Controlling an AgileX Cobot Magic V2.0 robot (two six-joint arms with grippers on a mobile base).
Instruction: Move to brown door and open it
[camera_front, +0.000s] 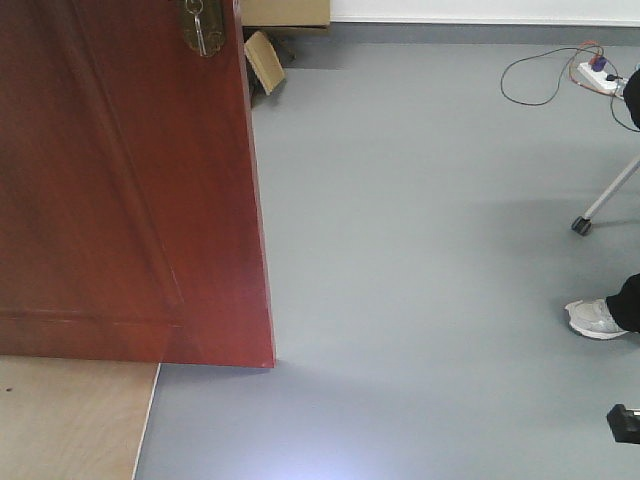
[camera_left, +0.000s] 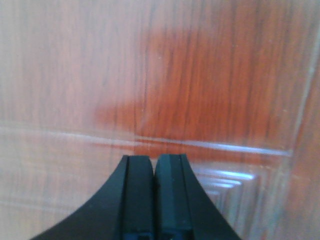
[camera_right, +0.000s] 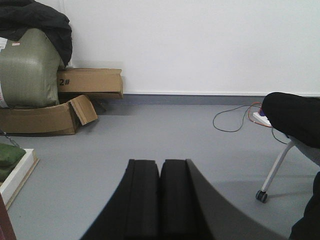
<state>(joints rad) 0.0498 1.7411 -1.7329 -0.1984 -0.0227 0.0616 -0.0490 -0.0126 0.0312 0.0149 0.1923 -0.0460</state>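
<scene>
My left pincer (camera_left: 153, 165) has its two black fingers pressed together, pinching nothing, and points straight at the brown door (camera_left: 200, 80), whose glossy grain and panel moulding fill everything ahead of it. I cannot tell whether the tips touch the wood. The front view gives me more of the door: it stands at the left of the frame, angled, its lower corner on the grey floor (camera_front: 420, 250), with the brass lock plate (camera_front: 203, 30) and its dangling keys at the top edge. Neither arm appears there.

My right pincer (camera_right: 160, 170) is likewise pressed together and pinching nothing, held level and aimed along the floor toward the white wall (camera_right: 200, 45). Ahead and to its left sit cardboard boxes (camera_right: 55, 110) with a green bundle on top. Ahead to its right lies a cable (camera_right: 235, 117) running to a power strip, and nearer on that side a chair leg on a caster (camera_right: 270, 177). The front view adds a white shoe (camera_front: 596, 318).
</scene>
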